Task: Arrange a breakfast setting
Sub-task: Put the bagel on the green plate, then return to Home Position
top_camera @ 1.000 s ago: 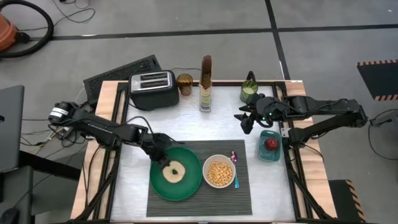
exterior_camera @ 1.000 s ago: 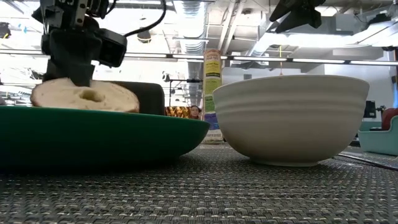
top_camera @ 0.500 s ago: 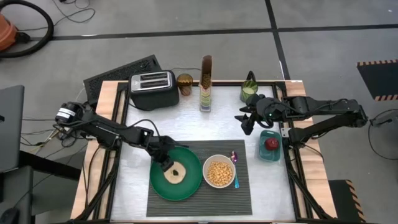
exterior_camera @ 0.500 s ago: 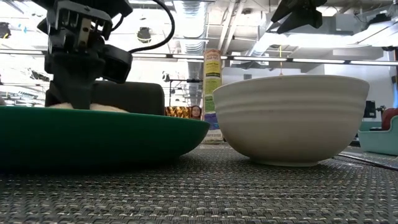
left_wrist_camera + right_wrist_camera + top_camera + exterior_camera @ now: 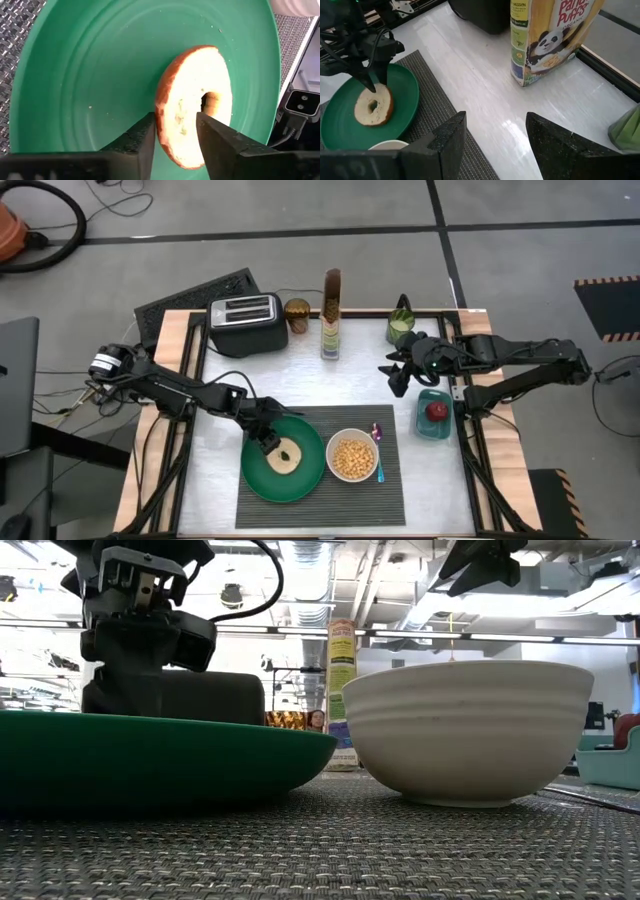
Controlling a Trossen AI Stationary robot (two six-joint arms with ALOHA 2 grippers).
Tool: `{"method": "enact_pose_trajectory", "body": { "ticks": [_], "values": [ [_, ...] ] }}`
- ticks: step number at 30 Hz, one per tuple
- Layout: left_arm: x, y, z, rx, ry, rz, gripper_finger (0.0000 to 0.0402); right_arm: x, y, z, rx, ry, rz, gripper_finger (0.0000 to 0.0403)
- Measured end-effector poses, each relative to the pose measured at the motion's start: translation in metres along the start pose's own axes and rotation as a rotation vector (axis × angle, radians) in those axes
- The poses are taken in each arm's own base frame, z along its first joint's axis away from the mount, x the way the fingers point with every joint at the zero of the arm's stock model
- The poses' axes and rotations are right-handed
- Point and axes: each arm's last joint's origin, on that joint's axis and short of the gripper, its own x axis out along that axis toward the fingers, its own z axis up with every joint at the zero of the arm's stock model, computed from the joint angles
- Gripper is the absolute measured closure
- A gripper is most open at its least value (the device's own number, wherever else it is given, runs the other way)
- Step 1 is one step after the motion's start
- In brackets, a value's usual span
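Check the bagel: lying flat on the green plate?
Yes, the bagel lies flat on the green plate, its edge between the left end effector fingers.

From my overhead camera, the placemat lies at the table's 6 o'clock edge. On it I see the plate to the left, the bowl at its 3 o'clock just beside it, and the spoon at the bowl's 3 o'clock. The bagel lies in the plate; cereal lies in the bowl. The left gripper sits at the bagel's 10 o'clock rim. The toaster stands at the table's 11 o'clock, the cereal box at 12. The dish with an apple lies at the mat's 2 o'clock; the right gripper hangs near it, at its 11 o'clock.
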Motion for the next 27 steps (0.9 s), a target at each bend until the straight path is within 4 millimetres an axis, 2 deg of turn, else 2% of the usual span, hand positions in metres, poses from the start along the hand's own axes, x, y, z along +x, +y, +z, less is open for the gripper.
{"method": "enact_pose_trajectory", "body": {
  "ticks": [8,12,17,19,22,27],
  "values": [
    [-0.001,0.001,0.0,-0.006,0.021,-0.013,0.0228,0.0,0.0,0.0,0.002,0.003,0.013,0.0171],
    [-0.003,-0.001,0.004,-0.042,0.082,-0.071,0.0225,-0.004,0.001,0.003,0.014,-0.022,0.056,0.0171],
    [-0.013,-0.015,0.017,-0.038,0.114,-0.17,0.0224,-0.019,-0.004,0.005,0.031,-0.077,0.092,0.0171],
    [-0.023,-0.026,0.025,-0.022,0.092,-0.219,0.0224,-0.03,-0.007,0.007,0.048,-0.121,0.116,0.0171],
    [-0.047,-0.049,0.038,0.101,-0.005,-0.305,0.0224,-0.049,-0.013,0.01,0.045,-0.211,0.165,0.0171],
    [-0.115,-0.092,0.052,0.4,-0.324,-0.391,0.0224,-0.083,-0.025,0.003,-0.046,-0.293,0.231,0.0171]
  ]
}}
